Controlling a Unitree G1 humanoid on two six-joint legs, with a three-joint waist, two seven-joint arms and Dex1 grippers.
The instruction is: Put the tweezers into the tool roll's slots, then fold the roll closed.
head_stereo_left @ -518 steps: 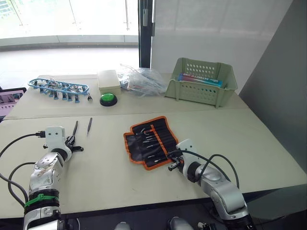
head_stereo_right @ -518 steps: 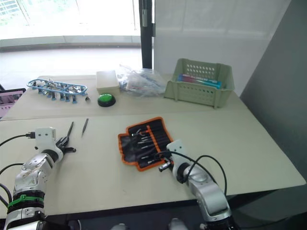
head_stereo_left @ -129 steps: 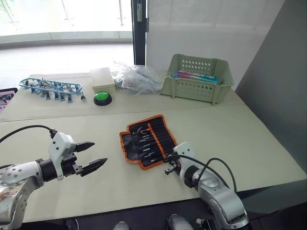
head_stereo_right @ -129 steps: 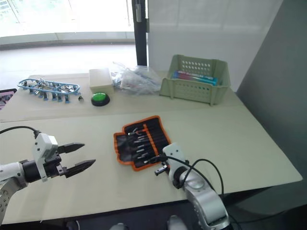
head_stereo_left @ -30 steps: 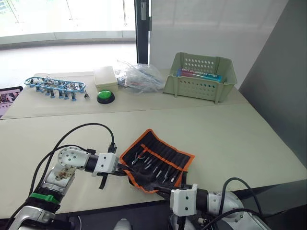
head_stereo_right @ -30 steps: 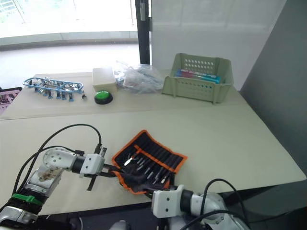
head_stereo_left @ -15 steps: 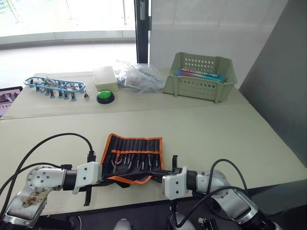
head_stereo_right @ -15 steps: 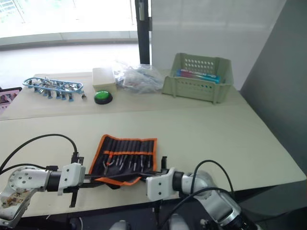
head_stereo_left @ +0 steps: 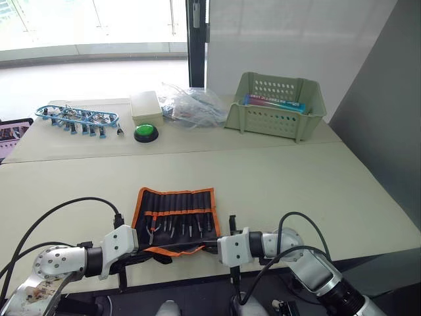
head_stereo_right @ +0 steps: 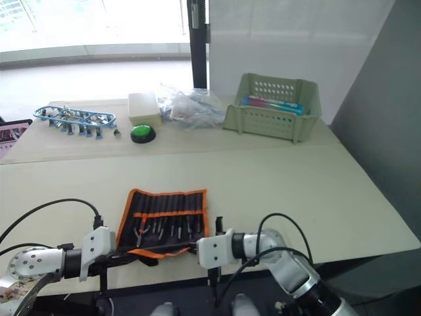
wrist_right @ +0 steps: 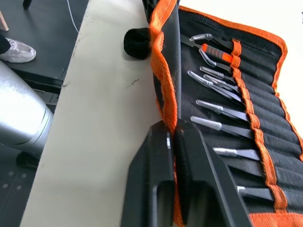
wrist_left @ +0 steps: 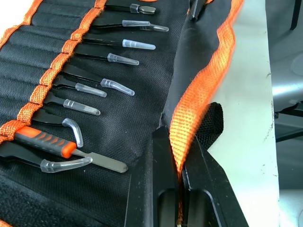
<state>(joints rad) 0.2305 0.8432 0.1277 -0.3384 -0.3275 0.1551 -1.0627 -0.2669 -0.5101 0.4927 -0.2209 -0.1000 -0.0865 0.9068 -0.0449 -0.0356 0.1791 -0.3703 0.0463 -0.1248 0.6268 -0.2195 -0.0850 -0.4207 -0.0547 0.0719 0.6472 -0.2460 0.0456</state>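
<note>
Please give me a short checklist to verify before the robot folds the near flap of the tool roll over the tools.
1. Left pincer shut on the tool roll near hem: ok.
2. Right pincer shut on the same hem: ok.
3. Tweezers seated in the slots, none loose on the table: ok.
4. Roll lying flat and open: ok.
5. Strap clear of the fold: cannot tell.
6. Hem lifted evenly at both ends: cannot tell.

Head stereo overhead; wrist close-ups.

Lab workbench [head_stereo_left: 296,178] (green button [head_stereo_left: 145,133], blue-framed clip hanger [head_stereo_left: 77,118]).
</note>
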